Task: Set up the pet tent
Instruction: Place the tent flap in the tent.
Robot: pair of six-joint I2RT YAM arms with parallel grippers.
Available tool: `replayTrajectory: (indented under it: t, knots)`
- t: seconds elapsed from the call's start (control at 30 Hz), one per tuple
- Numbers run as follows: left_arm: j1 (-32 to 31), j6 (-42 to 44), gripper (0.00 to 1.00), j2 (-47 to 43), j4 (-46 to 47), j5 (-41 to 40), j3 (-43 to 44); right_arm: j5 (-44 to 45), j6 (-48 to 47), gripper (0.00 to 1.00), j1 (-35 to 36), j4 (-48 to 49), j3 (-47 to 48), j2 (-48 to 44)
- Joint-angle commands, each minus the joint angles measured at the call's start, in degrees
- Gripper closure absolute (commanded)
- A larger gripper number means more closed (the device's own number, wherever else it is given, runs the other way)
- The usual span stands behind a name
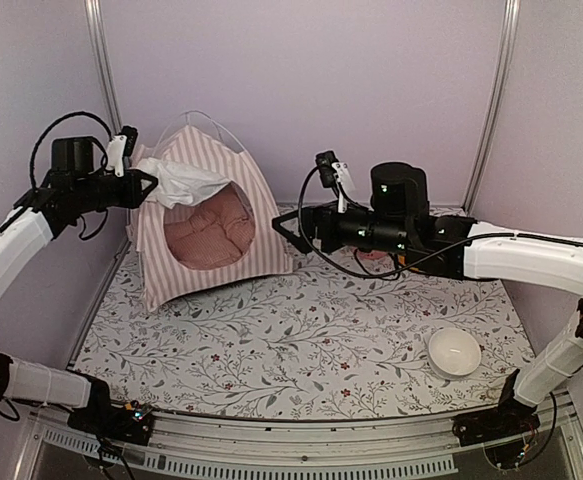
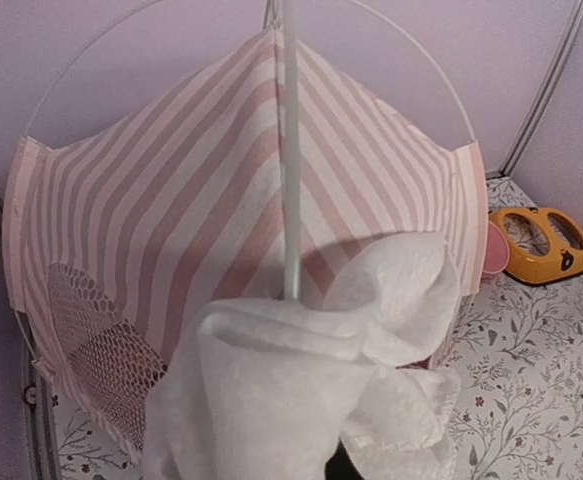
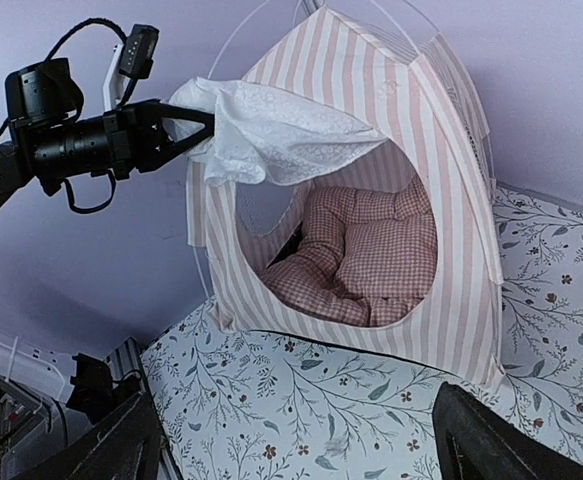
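Note:
The pet tent (image 1: 261, 215), pink-and-white striped, stands upright at the back left of the table on thin white poles (image 2: 292, 150). A pink checked cushion (image 1: 211, 235) lies inside its round doorway. My left gripper (image 1: 154, 185) is shut on the white sheer door curtain (image 1: 193, 183) and holds it bunched up and to the left of the doorway. In the left wrist view the curtain (image 2: 301, 380) covers the fingers, and the mesh window (image 2: 96, 350) shows on the tent's side. My right gripper (image 1: 283, 228) hovers open just right of the tent, facing the doorway, with nothing between its fingers (image 3: 491, 440).
A white bowl (image 1: 454, 352) sits at the front right of the floral mat (image 1: 301, 340). A yellow object (image 2: 541, 240) lies behind the tent to the right. A pink item (image 1: 376, 258) shows under the right arm. Walls close in at the back and left.

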Motion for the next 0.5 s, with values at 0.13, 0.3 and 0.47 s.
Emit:
replayTrajectory:
  t: [0.13,0.3,0.47]
  knots:
    - [1.3,-2.6,0.26,-0.9,5.3,6.5,-0.4,0.0,2.7,0.04,-0.8,-0.6,-3.4,0.6]
    - [-0.6,-9.7,0.26,-8.8,3.4,5.1,-3.2,0.0,3.0,0.04,-0.9,-1.2,-3.8,0.9]
    - [-2.1,-12.4,0.78,-14.6,-0.4,6.4,-6.8,-1.4,3.2,0.04,-1.3,-1.4,-3.3,2.2]
